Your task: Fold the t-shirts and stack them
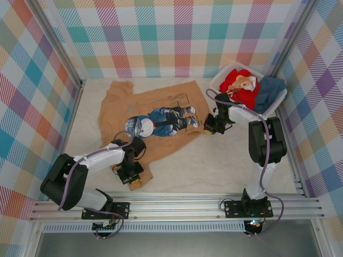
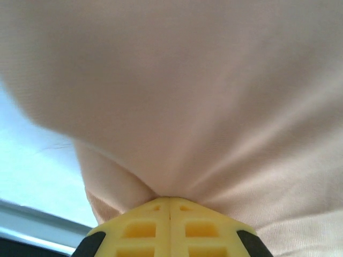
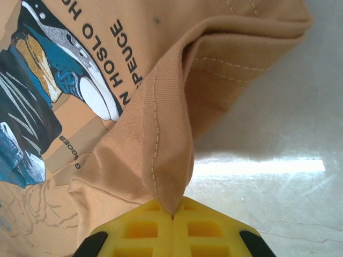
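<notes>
Pinching tan tee [image 1: 123, 107], both arms bent low, L jaws clamped on near corner, R jaws on right edge

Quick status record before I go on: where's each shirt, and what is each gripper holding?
tan shirt: spread on the table, print up
left gripper: shut on the tan shirt's near edge
right gripper: shut on the tan shirt's right hem
red shirt: bunched in the white basket, far right
dark teal shirt: in the basket beside the red one
folded stack: none yet
</notes>
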